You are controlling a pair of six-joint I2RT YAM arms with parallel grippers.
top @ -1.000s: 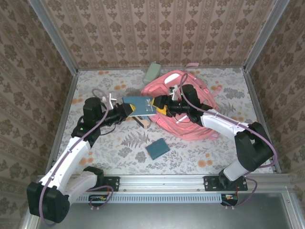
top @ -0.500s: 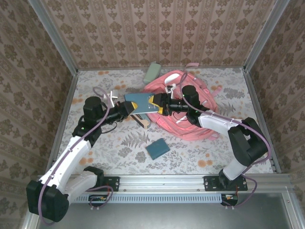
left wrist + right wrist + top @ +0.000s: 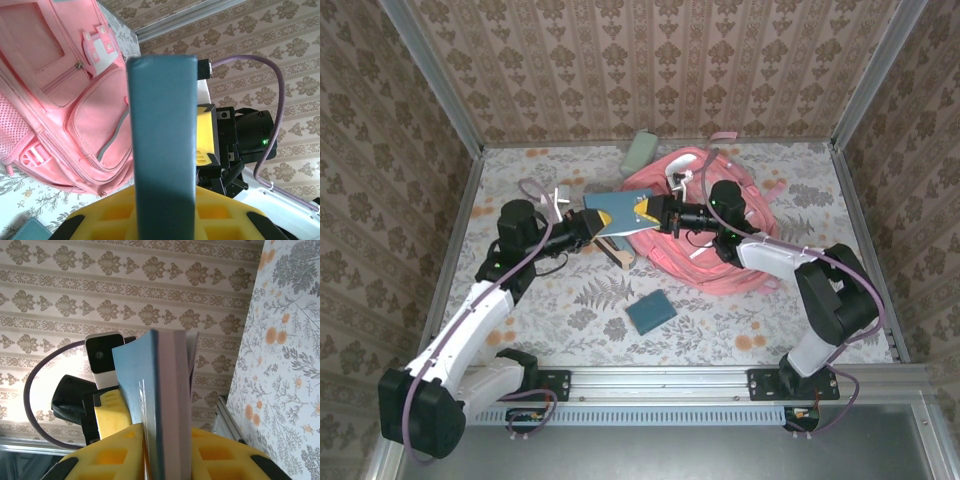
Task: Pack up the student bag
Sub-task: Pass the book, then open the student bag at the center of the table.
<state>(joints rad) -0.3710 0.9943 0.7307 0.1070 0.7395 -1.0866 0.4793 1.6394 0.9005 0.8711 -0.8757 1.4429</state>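
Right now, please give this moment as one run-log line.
left fingers: shut on teal book | right fingers: shut on same book | book: in air beside student bag | bag: on table

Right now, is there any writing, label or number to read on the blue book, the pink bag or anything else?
None readable.
Blue book: faint pale marks on its cover, too small to read.
Pink bag: its white patches show no writing.
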